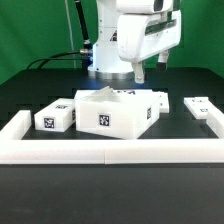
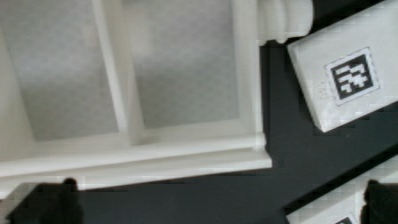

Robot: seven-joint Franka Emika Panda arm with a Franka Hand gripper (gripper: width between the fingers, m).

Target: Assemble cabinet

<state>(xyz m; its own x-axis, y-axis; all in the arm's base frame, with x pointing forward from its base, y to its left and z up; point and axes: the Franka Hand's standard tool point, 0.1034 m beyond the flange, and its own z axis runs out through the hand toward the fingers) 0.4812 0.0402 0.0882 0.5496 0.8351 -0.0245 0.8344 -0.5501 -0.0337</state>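
Observation:
The cabinet body (image 1: 113, 113), a large open white box with tags on its sides, stands in the middle of the table. In the wrist view its inside (image 2: 125, 85) shows with one divider. A white tagged panel (image 1: 158, 101) lies against the box on the exterior view's right; it also shows in the wrist view (image 2: 349, 78). A small tagged block (image 1: 55, 118) lies to the box's left, and a flat tagged piece (image 1: 199, 105) to the far right. My gripper (image 1: 138, 72) hovers above the box's far right corner. In the wrist view the gripper (image 2: 214, 205) is open and empty, over dark table beside the box's edge.
A low white border wall (image 1: 110, 153) runs along the front and turns back at both ends. The robot base (image 1: 105, 60) and cables stand behind the box.

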